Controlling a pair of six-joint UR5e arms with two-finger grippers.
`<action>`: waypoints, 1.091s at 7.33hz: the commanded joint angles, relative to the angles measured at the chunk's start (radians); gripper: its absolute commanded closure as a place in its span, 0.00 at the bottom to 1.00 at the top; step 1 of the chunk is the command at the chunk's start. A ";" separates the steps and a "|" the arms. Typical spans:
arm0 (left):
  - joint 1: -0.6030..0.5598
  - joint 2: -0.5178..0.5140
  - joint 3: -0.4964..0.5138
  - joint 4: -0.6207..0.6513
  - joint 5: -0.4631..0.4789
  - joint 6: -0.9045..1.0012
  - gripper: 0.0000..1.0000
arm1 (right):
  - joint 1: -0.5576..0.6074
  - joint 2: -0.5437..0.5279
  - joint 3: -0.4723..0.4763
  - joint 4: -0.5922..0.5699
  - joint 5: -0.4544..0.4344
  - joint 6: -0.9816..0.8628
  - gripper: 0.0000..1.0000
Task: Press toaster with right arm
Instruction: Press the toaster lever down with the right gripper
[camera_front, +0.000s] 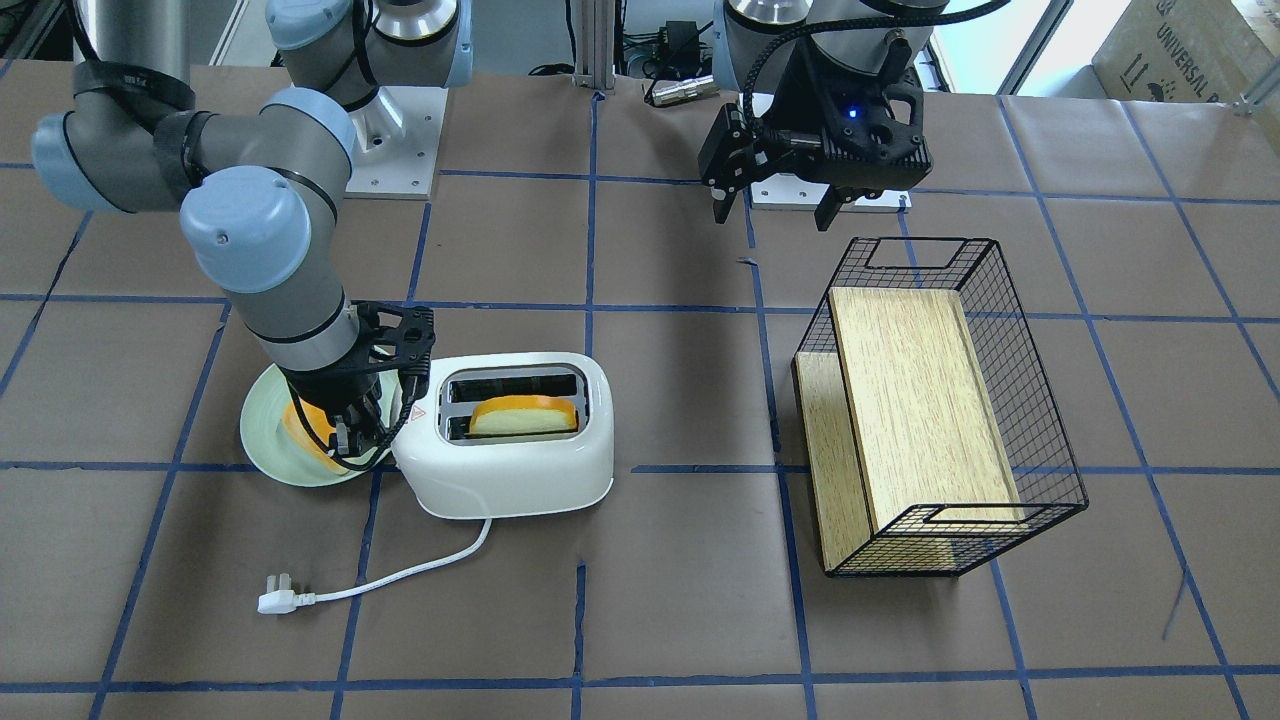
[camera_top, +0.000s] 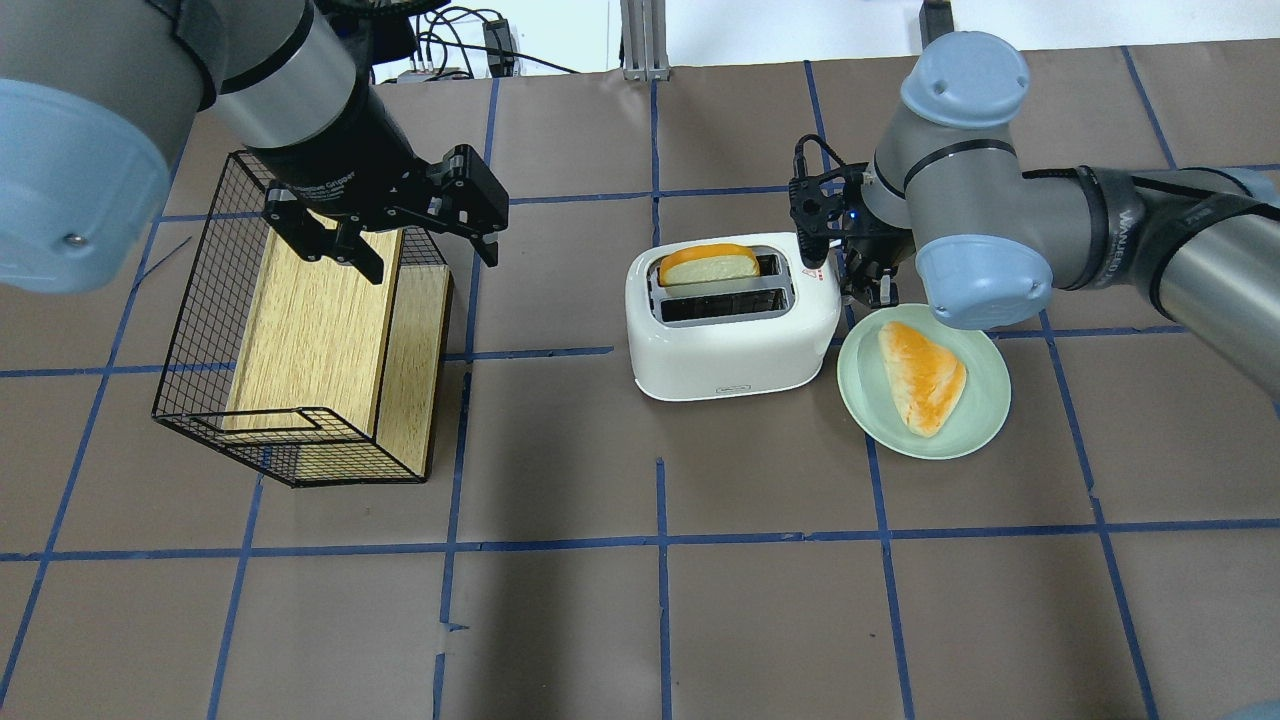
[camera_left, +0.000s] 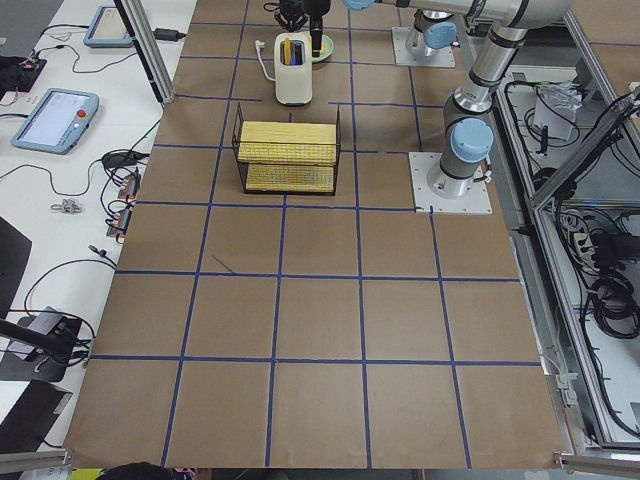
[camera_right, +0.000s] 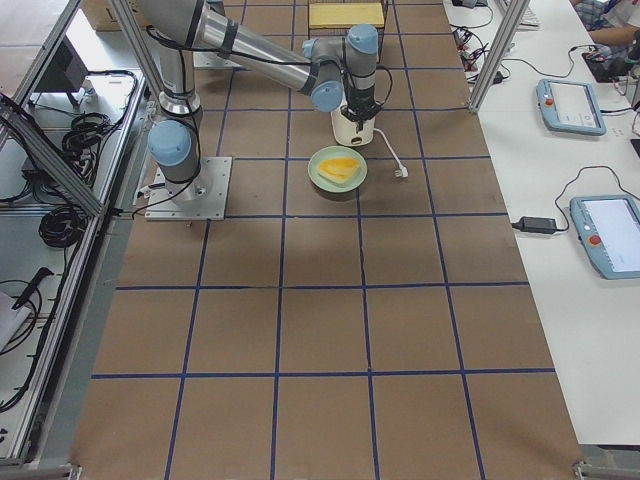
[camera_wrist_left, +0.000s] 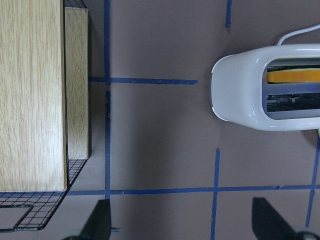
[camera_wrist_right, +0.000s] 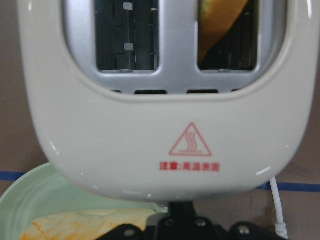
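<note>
The white toaster stands on the table with a bread slice sticking out of one slot; the other slot is empty. It also shows in the overhead view and fills the right wrist view, red triangle mark toward the camera. My right gripper hangs at the toaster's lever end, fingers close together, low beside the casing. The lever knob is hidden under it. My left gripper is open and empty above bare table near the black wire basket.
A pale green plate with a bread slice sits right beside the toaster, under my right wrist. The wire basket holds wooden boards. The toaster's cord and plug lie on the table's operator side.
</note>
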 joint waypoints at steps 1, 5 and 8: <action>0.000 0.000 0.000 0.000 0.000 0.000 0.00 | 0.000 0.018 0.003 -0.037 -0.001 -0.006 0.98; 0.000 0.000 0.000 0.000 0.000 0.000 0.00 | 0.000 0.022 0.017 -0.040 0.001 -0.006 0.97; 0.000 0.000 0.000 0.000 0.000 0.000 0.00 | 0.000 0.024 0.017 -0.040 -0.001 -0.004 0.97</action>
